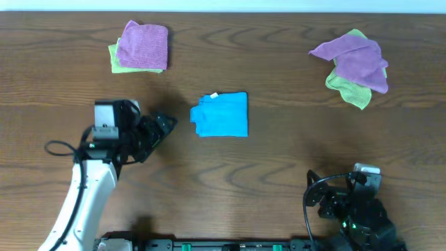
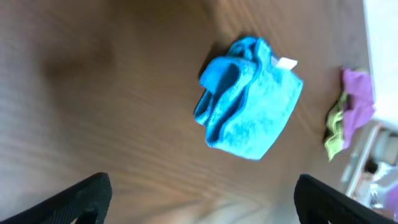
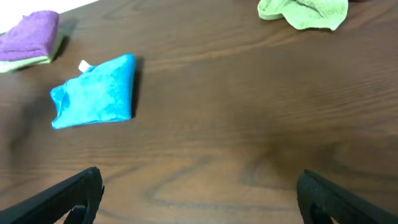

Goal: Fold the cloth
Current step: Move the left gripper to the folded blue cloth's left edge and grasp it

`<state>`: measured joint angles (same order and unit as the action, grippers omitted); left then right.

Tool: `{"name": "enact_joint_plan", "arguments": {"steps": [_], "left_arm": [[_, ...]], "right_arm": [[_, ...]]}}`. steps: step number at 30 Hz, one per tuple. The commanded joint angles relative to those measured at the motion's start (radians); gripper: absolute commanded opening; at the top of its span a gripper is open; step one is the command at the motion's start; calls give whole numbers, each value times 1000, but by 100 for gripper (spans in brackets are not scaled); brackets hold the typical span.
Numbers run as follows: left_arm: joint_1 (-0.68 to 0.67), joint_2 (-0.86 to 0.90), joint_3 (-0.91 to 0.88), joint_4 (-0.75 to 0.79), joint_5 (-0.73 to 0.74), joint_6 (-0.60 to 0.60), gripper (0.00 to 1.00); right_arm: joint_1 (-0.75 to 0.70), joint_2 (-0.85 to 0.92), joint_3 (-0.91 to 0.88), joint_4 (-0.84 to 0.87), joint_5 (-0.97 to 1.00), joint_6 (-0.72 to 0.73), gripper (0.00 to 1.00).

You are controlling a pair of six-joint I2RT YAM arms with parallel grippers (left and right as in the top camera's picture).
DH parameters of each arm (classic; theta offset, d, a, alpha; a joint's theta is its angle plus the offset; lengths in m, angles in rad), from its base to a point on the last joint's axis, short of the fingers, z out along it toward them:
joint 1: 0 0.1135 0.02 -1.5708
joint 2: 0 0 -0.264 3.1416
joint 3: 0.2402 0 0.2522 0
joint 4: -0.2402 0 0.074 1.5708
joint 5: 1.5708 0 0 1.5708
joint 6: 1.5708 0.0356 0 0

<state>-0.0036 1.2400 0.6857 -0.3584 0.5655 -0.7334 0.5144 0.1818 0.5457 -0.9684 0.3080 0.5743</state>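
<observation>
Judging by its outline, the cloth already lies as a small folded rectangle at the middle of the bench, with its white tag on the far edge. What would you tidy?

The edge facing the left arm. In the left wrist view its layers bulge and rumple instead of lying flat. I'd pinch only the top layers there and draw them outward until the edges line up. It needs a light touch, because the packet looks light enough to slide on the smooth wood.

And the grippers?

The left gripper sits just beside that rumpled edge without touching it, fingers spread wide and nothing between them. The right gripper is well apart at the near right of the bench, likewise wide open and empty.

Materials?

The cloth is bright sky-blue microfibre with a fuzzy nap, soft and thick, so I'd expect the folds to spring up a little. The bench is dark wood grain, faintly glossy. A neat purple-on-green stack lies far left and a loose purple and green heap far right, both well apart from the cloth.
</observation>
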Motion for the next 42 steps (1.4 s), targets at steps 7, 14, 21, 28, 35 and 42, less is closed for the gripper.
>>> {"name": "enact_joint_plan", "arguments": {"steps": [7, 14, 21, 28, 35, 42], "left_arm": [[-107, 90, -197, 389, -1, -274, 95], [-182, 293, -198, 630, 4, -378, 95], [-208, 415, -198, 784, 7, -435, 95], [-246, 521, -198, 910, -16, -484, 96], [-280, 595, -196, 991, -69, -490, 86], [-307, 669, -190, 1080, -98, -466, 51]], "right_arm": [[-7, -7, -4, -18, 17, 16, 99], [-7, -7, -4, -19, 17, 16, 99], [-7, -7, -4, -19, 17, 16, 99], [-7, -7, -4, -19, 17, 16, 99], [-7, -7, -4, -19, 17, 16, 99], [-7, -7, -4, -19, 17, 16, 99]]}}
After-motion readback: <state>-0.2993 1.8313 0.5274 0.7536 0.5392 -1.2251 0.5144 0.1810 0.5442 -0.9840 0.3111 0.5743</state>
